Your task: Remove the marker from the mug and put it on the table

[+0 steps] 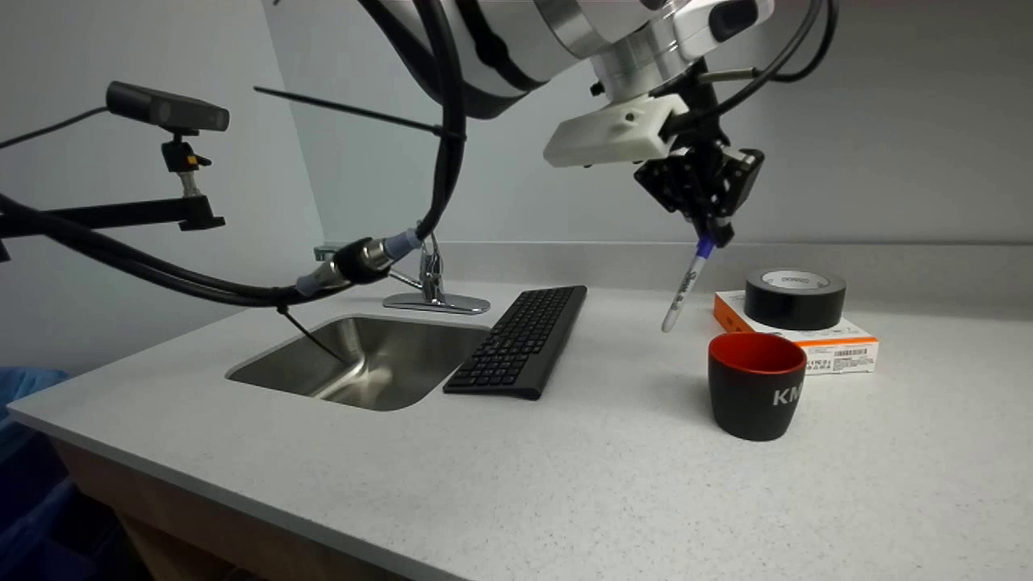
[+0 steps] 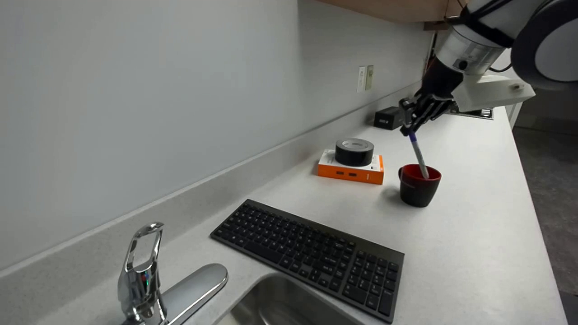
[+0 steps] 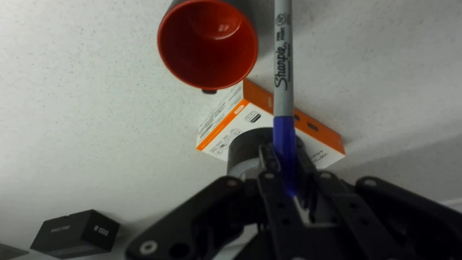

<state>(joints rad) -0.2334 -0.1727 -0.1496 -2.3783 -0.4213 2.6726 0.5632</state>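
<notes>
Wrist view: the hand (image 3: 287,159) pinches the marker (image 3: 283,72) by its blue end, aloft outside the mug (image 3: 207,54); in an exterior view, a grey wall (image 1: 912,161) backs the speckled worktop (image 1: 565,476) and steel sink (image 1: 420,355).

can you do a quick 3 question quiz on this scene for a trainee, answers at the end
1. True or false: the marker is out of the mug.

2. Which of these lies on the box?
(a) keyboard
(b) tape
(c) faucet

3. Fill in: the gripper holds the marker by its ____ end.

Key: 1 true; 2 b; 3 blue.
</notes>
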